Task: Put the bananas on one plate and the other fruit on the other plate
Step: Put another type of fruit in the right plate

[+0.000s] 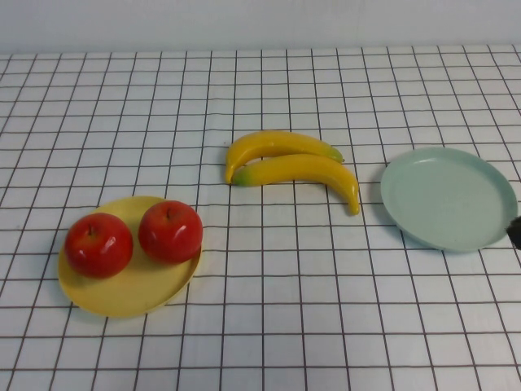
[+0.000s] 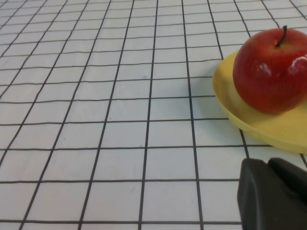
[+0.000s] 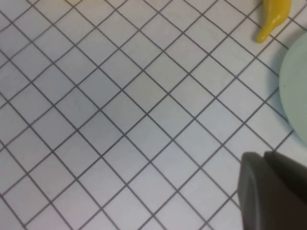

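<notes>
Two red apples [image 1: 98, 244] [image 1: 170, 231] lie on the yellow plate [image 1: 130, 301] at the front left. Two yellow bananas [image 1: 277, 147] [image 1: 309, 173] lie side by side on the cloth in the middle. The pale green plate [image 1: 448, 198] at the right holds nothing. My left gripper [image 2: 267, 163] is shut and empty, low over the cloth beside the yellow plate [image 2: 268, 132], near one apple [image 2: 271, 72]. My right gripper [image 3: 264, 155] is shut and empty by the green plate's [image 3: 295, 81] near edge; one banana's tip [image 3: 272, 19] shows beyond. It shows as a dark bit [image 1: 515, 232] at the high view's right edge.
A white cloth with a black grid [image 1: 269, 326] covers the whole table. A pale wall [image 1: 260, 20] runs along the far edge.
</notes>
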`<state>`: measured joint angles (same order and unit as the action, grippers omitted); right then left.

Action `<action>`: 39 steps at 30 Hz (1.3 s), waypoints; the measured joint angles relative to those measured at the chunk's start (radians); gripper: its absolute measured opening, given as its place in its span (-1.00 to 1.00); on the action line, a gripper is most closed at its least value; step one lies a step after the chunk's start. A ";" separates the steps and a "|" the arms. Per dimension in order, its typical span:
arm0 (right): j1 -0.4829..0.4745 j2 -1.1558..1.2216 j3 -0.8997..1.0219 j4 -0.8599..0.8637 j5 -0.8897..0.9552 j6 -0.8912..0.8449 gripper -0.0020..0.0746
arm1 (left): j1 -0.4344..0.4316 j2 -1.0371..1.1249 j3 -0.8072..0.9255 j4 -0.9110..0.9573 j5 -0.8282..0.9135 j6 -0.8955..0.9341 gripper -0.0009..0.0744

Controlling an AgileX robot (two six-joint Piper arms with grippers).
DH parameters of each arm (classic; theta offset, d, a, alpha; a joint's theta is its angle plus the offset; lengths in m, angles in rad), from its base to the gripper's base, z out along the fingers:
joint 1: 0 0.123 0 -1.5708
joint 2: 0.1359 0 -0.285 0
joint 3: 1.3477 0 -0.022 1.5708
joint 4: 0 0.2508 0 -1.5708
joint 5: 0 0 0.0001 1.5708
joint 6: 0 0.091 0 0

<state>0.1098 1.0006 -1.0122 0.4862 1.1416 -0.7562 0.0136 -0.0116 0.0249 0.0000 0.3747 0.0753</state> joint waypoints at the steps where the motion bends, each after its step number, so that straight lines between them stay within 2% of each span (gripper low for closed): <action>1: 0.030 0.038 -0.020 -0.017 -0.006 -0.007 -0.99 | 0.000 0.000 0.000 0.000 0.000 0.000 -0.98; 7: 0.197 0.303 -0.184 -0.183 -0.023 -0.025 -0.98 | 0.000 0.000 0.000 0.000 0.000 0.000 -0.98; 10: 0.247 0.452 -0.275 -0.206 -0.038 -0.029 -0.86 | 0.000 0.000 0.000 0.000 0.000 0.000 -0.98; 13: 0.278 0.584 -0.387 -0.212 -0.050 -0.046 -0.51 | 0.000 0.000 0.000 0.000 0.000 0.000 -0.98; 18: 0.336 0.774 -0.559 -0.268 -0.077 -0.053 0.44 | 0.000 0.000 0.000 0.000 0.000 0.000 -0.98; 20: 0.362 0.837 -0.616 -0.323 -0.100 -0.053 0.62 | 0.000 0.000 0.000 0.000 0.000 0.000 -0.98; 22: 0.381 0.889 -0.672 -0.379 -0.121 -0.055 0.66 | 0.000 0.000 0.000 0.000 0.000 0.000 -0.98; 27: 0.395 1.020 -0.782 -0.449 -0.166 -0.055 0.59 | 0.000 0.000 0.000 0.000 0.000 0.000 -0.98; 39: 0.395 1.226 -0.924 -0.470 -0.289 -0.055 0.55 | 0.000 0.000 0.000 0.000 0.000 -0.001 -0.98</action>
<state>0.5044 2.2269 -1.9363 0.0158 0.8525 -0.8113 0.0136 -0.0116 0.0249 0.0000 0.3747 0.0741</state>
